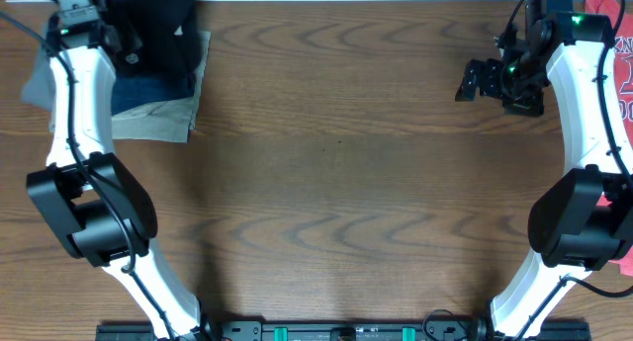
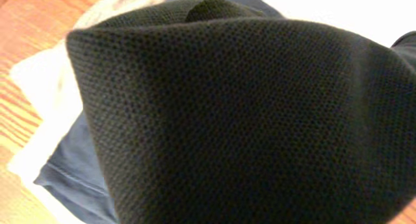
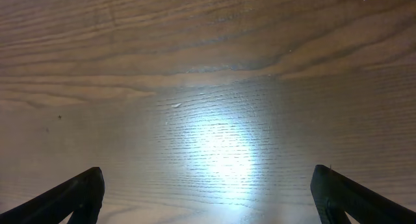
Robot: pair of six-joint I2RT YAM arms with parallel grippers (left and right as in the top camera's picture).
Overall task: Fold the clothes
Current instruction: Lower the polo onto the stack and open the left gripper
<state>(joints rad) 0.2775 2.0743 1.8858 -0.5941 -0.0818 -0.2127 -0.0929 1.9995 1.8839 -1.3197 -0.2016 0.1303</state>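
Observation:
The clothes, a black shirt (image 1: 163, 30), lie bunched on top of a stack of folded garments at the table's far left corner. My left gripper (image 1: 127, 40) is raised above the shirt's left side. The left wrist view is almost filled with its black mesh fabric (image 2: 247, 120), which hides the fingers, so I cannot see how the jaws stand or whether they hold the cloth. At the far right my right gripper (image 1: 485, 79) hovers over bare wood, open, with nothing between its fingertips (image 3: 71, 198).
Under the shirt lie a folded navy garment (image 1: 148, 89) and a tan one (image 1: 158, 122), with grey cloth (image 1: 35, 79) behind the left arm. A red t-shirt (image 1: 618, 59) lies at the far right edge. The wooden table (image 1: 336, 173) spreads between the arms.

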